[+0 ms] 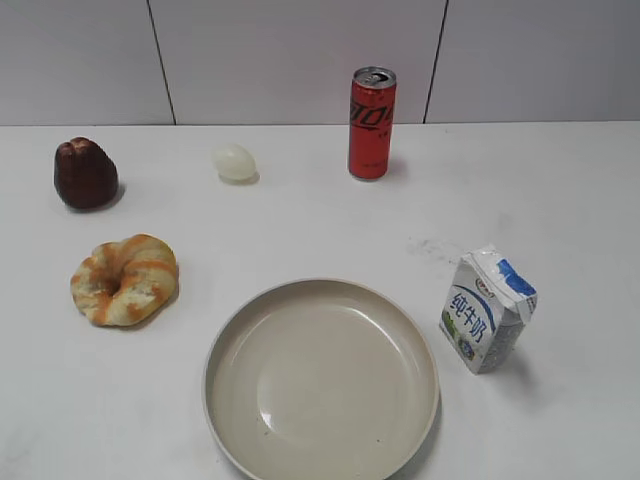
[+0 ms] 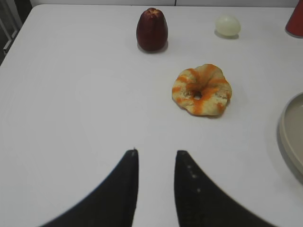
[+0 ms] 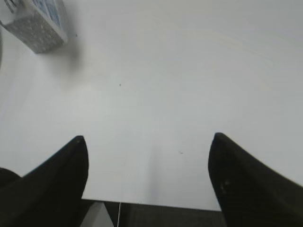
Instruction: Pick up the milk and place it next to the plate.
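1. The white table (image 1: 560, 200) carries everything, and a pale panelled wall rises behind its far edge.
2. The plate (image 1: 228, 340), a wide beige-cream dish with a raised glossy rim, sits at the near middle; its edge also shows at the right of the left wrist view (image 2: 287, 137).
3. The ring-shaped bread (image 1: 124, 279), orange-striped, lies left of the plate and apart from it.
4. The red soda can (image 1: 371, 123) stands upright near the far edge.
5. The milk (image 1: 487, 309) stands just right of the plate, close beside its rim without clearly touching it, slightly tilted; a corner of it shows top left in the right wrist view (image 3: 38, 21).
6. A dark red-brown fruit-like piece (image 1: 85, 173) sits far left.
7. A pale egg-shaped object (image 1: 234, 162) lies between that piece and the can.
8. The right gripper (image 3: 149, 144) hangs near the table's edge, jaws spread wide, holding nothing.
9. The left gripper (image 2: 156, 156) has its jaws parted only narrowly, empty, above bare table.
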Robot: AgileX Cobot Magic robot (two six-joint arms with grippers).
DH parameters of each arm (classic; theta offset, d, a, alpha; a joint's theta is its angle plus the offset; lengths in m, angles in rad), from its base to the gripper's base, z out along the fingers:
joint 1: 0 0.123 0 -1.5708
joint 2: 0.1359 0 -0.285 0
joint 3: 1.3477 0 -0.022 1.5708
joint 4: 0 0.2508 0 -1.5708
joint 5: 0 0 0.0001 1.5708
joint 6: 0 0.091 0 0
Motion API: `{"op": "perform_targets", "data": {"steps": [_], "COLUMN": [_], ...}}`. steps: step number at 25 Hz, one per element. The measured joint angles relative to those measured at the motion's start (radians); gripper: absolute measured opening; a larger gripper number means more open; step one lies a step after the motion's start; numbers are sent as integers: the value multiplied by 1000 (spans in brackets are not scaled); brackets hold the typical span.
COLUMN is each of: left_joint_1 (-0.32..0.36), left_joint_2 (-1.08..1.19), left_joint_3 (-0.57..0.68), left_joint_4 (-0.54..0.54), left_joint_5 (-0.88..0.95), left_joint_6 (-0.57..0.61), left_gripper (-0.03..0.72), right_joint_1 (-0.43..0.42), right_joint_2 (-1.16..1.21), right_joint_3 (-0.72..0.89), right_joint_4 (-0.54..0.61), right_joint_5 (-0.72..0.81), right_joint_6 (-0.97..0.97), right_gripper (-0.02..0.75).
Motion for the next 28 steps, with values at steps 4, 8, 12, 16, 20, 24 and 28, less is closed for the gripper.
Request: {"op": "perform_targets", "data": {"steps": [4, 8, 12, 16, 20, 24, 28], "left_joint_1": [0, 0, 0, 0, 0, 0, 0], "left_joint_2": [0, 0, 0, 0, 0, 0, 0], "left_joint_3": [0, 0, 0, 0, 0, 0, 0], "left_joint_4": [0, 0, 0, 0, 0, 0, 0], "left_joint_5": [0, 0, 0, 0, 0, 0, 0], "left_joint_6": [0, 0, 0, 0, 0, 0, 0], "left_gripper": [208, 208, 208, 208, 208, 208, 208], "right_joint_1": [0, 0, 0, 0, 0, 0, 0], "right_joint_2": [-128, -228, -305, -359, -419, -493, -582], "right_joint_3": [2, 2, 13, 30, 31, 31, 32], "right_joint_4": [10, 15, 17, 17, 17, 17, 17], "right_joint_5": [-12, 3, 53, 84, 84, 85, 85], "right_joint_6": [0, 0, -1, -1, -1, -2, -2], "right_gripper": [593, 593, 593, 593, 593, 593, 593]}}
